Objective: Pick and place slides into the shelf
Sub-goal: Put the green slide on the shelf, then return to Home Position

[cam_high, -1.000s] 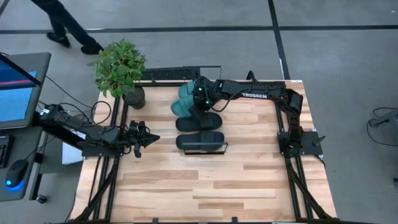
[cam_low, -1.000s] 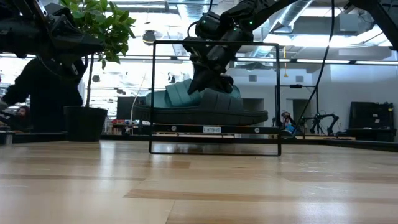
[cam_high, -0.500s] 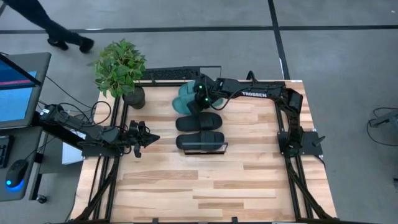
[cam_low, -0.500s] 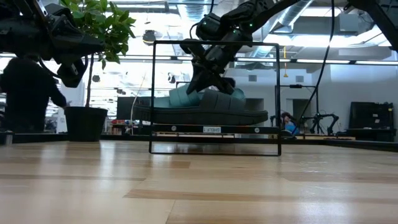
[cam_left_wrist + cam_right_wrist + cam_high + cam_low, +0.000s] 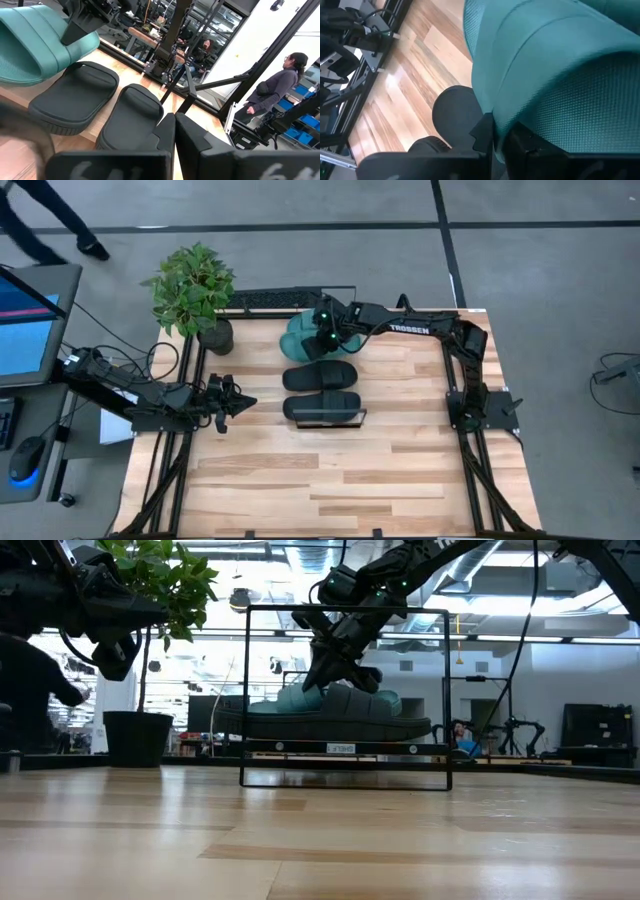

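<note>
- Reaching over the far middle of the table (image 5: 330, 480), the right hand (image 5: 325, 338) sits on a teal slide (image 5: 300, 345), its fingers closed on the ribbed strap.
- From the right wrist, that teal strap (image 5: 555, 65) fills most of the frame, pressed right against the hand's dark fingers (image 5: 485, 131).
- Two black slides (image 5: 320, 377) lie side by side on the shelf just in front of the teal ones, the nearer one (image 5: 322, 408) at the black wire frame (image 5: 345, 695).
- Across the table, the teal slide (image 5: 300, 698) shows above and behind the black one (image 5: 330, 720), directly under the right hand (image 5: 330, 665).
- Well apart at the table's left edge, the left hand (image 5: 235, 402) hovers with fingers closed and empty.
- A potted plant (image 5: 195, 290) stands at the far left corner.
</note>
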You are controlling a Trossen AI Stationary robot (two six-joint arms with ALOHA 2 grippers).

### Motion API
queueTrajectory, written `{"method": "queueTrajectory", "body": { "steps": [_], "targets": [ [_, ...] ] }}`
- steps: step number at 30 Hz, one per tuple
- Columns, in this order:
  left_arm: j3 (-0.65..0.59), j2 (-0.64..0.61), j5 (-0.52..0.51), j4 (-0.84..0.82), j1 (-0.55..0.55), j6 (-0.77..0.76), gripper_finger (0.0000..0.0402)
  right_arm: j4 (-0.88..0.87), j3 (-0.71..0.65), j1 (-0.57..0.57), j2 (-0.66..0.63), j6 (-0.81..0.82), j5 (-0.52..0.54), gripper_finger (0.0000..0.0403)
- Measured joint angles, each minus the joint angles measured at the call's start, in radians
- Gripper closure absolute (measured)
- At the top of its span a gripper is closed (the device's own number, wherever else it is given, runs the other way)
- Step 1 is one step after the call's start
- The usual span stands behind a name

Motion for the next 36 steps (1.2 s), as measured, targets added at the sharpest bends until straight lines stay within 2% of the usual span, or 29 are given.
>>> {"method": "queueTrajectory", "body": {
  "steps": [12,17,31,36],
  "targets": [
    [0.0,0.0,0.0,-0.013,0.0,-0.002,0.0401,-0.004,0.0,0.001,0.0,0.044,0.0,0.029],
    [0.0,0.0,0.0,-0.016,0.0,-0.002,0.0401,-0.011,0.001,-0.001,-0.011,0.071,0.003,0.0268],
    [0.0,0.0,0.0,-0.035,0.0,-0.02,0.0401,-0.023,0.003,-0.032,-0.023,0.081,0.063,0.029],
    [0.0,0.0,0.0,-0.038,0.0,-0.021,0.0401,-0.022,0.007,-0.038,-0.074,0.047,0.134,0.0291]
  ]
}}
